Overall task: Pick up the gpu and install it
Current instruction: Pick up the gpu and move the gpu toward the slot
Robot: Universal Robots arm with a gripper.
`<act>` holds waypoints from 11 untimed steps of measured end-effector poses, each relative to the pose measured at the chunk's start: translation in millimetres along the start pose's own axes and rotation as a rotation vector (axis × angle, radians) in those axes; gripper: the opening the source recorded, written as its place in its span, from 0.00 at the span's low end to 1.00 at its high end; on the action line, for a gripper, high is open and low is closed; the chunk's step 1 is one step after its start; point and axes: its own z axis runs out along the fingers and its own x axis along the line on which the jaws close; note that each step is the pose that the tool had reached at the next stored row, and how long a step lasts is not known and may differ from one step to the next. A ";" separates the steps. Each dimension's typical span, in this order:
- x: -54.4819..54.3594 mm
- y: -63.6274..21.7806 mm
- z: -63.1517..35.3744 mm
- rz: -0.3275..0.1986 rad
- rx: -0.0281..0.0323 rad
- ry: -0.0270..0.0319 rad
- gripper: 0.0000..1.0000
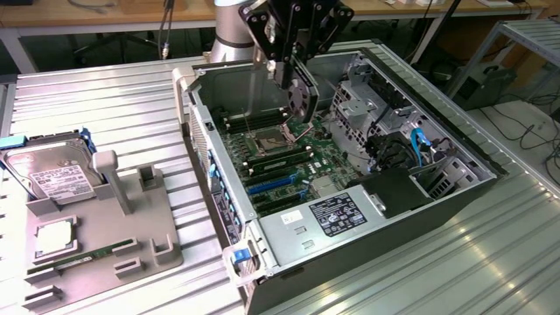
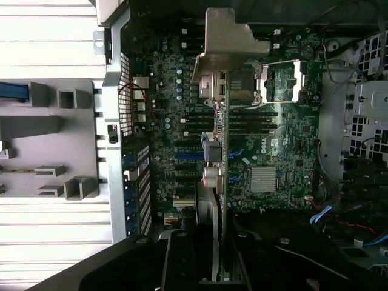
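Black jaws clench the thin dark gpu card [image 1: 302,98] upright, upper centre, over a green motherboard [image 1: 326,156] inside the open black computer case [image 1: 437,220].

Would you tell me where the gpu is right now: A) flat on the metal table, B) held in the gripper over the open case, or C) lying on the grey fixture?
B: the gripper holds the gpu above the motherboard.
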 end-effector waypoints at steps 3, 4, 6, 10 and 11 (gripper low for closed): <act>-2.8 0.1 0.1 0.000 0.0001 0.0001 0.27; -3.7 0.0 0.2 0.000 0.0000 0.0000 0.27; -5.9 0.1 0.4 0.000 0.0000 0.0000 0.27; -9.7 0.1 0.7 0.000 0.0000 0.0000 0.27; -10.7 0.2 0.8 0.000 0.0000 0.0000 0.27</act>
